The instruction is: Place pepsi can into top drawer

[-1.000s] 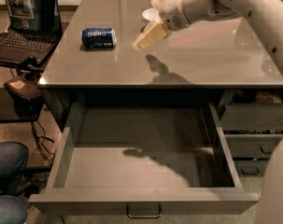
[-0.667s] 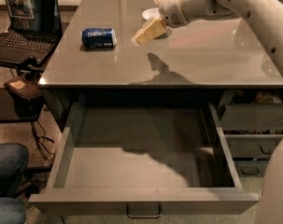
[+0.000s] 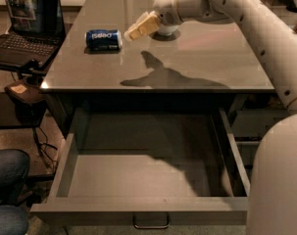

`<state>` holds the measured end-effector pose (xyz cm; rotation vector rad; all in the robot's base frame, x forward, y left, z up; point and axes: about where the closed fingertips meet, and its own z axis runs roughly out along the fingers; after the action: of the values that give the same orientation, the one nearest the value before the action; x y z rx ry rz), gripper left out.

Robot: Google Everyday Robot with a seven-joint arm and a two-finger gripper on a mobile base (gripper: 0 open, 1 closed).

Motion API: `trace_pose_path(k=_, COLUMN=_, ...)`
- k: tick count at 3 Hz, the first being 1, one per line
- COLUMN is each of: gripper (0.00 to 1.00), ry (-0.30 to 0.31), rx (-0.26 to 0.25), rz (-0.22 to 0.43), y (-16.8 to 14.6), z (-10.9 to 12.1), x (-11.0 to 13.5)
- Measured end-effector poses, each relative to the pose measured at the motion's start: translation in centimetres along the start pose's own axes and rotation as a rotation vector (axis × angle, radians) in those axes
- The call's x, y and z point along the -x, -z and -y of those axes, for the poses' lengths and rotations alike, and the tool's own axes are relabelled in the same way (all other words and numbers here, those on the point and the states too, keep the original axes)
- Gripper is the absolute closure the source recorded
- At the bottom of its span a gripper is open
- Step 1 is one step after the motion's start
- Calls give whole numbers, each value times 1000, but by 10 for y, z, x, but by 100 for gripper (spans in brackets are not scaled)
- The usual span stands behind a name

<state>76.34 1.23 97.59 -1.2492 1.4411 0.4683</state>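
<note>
One pepsi can [image 3: 104, 38] lay sideways on the grey counter [image 3: 211, 58], far left, with one gripper [image 3: 138, 29] just right of it, its grip open and empty. One top drawer [image 3: 138, 210] stood open nearer, and one laptop [image 3: 25, 28] sat left.

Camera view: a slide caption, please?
Tool hovers beside the pepsi can lying on the counter; top drawer stands open below.

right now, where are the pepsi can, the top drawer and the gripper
pepsi can [image 3: 104, 38]: camera view, middle of its blue side as it lies flat.
top drawer [image 3: 138, 210]: camera view, its grey front panel; the drawer is pulled open.
gripper [image 3: 133, 32]: camera view, its tan tip, just right of the can.
</note>
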Motion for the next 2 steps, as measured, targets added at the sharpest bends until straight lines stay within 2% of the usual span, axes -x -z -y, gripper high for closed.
trace_pose_path(k=1, gripper=0, ry=0, rx=0, rz=0, y=0, z=0, x=0)
trace_pose_path(k=2, gripper=0, ry=7, rx=-11, rz=-22, y=-23, z=3, x=-3)
